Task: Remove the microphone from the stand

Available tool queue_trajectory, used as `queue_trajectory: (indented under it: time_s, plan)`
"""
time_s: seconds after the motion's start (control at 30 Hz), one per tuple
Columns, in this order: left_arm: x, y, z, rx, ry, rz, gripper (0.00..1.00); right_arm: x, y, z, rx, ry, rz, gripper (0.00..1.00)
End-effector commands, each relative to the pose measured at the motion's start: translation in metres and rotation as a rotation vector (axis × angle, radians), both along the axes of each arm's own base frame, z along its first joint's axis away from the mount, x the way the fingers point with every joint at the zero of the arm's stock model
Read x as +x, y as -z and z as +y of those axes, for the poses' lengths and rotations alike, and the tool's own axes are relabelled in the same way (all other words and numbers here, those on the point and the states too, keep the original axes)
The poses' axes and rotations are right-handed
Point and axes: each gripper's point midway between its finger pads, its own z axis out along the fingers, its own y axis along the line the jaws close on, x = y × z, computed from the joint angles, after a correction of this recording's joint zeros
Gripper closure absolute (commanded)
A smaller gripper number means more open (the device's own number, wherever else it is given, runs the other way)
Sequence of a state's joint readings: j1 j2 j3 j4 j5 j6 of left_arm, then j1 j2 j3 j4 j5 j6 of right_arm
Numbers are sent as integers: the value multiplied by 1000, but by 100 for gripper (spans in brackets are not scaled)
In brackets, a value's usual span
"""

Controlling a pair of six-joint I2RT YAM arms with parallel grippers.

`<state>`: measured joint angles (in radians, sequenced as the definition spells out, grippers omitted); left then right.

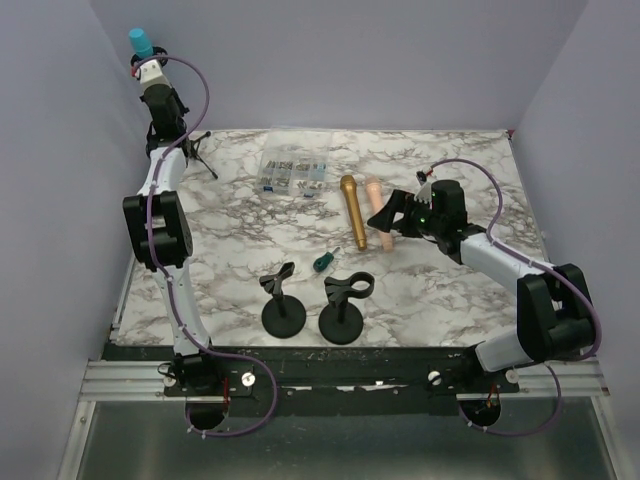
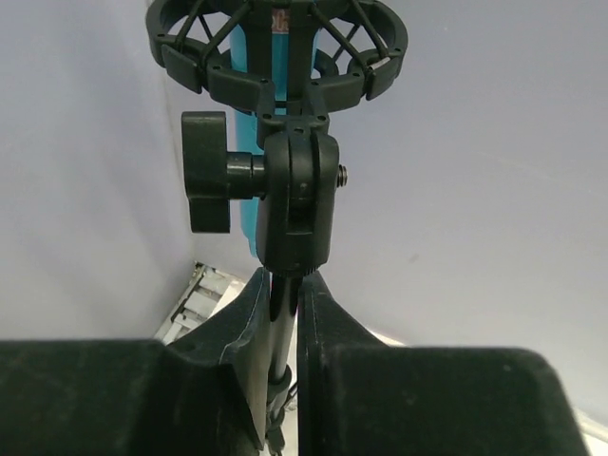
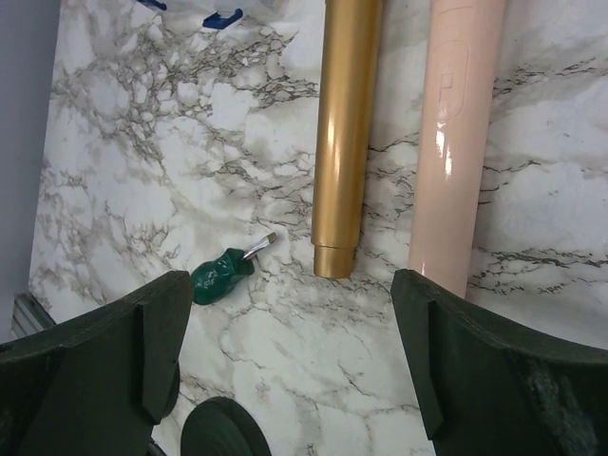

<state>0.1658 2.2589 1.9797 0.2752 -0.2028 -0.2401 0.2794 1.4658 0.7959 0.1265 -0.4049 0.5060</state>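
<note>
Blue microphone point(image 1: 140, 41) is sitting in its stand point(image 2: 299, 190), held high at far left; left hand point(image 2: 283, 299) is pinching the stand's pole, right hand point(image 3: 285, 332) is hovering spread above the desk point(image 1: 250, 240).

Lab enclosure, plain lavender walls point(image 1: 350, 60), marbled tabletop point(image 1: 450, 290)

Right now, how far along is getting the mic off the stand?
Not done yet: the gold mic and pink mic lie on the table near two empty stands. In hand: the left end effector is shut on the pole below the mount, where the blue mic still sits. Left: pulling it out; the open right end effector looks free to help.
</note>
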Motion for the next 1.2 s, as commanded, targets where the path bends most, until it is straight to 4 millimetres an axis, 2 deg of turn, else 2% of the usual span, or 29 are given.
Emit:
queue_trajectory:
  time_s: [0.0, 0.13, 0.27, 0.37, 0.5, 0.57, 0.7, 0.83, 1.0, 1.17]
  plan:
    - [-12, -15, -21, -18, 83, -33, 100, 10, -12, -3, -9, 17, -45, 6]
    - [-36, -11, -30, -1, 104, -10, 100, 8, -16, -3, -5, 16, -56, 6]
    - [-69, -15, -41, 17, 121, -12, 100, 5, -16, -3, 5, 13, -60, 6]
    - [-92, -8, -50, 12, 139, 22, 100, 4, -16, -1, 13, 5, -56, 6]
    - [-123, -9, -68, 26, 182, 50, 100, 2, -20, -1, 18, 1, -66, 6]
    - [-141, -11, -75, 21, 183, 65, 100, 1, -21, -2, 17, 6, -71, 6]
    - [-180, 0, -91, -22, 189, 106, 100, 2, -19, -4, 7, 12, -72, 6]
    - [-220, 12, -115, -51, 224, 177, 100, 2, -18, -3, 7, 9, -69, 6]
    - [-270, 18, -158, -58, 336, 182, 100, 1, -21, -6, -4, 19, -81, 6]
    - [-306, 26, -183, -105, 463, 197, 100, 0, -22, -7, -7, 22, -87, 6]
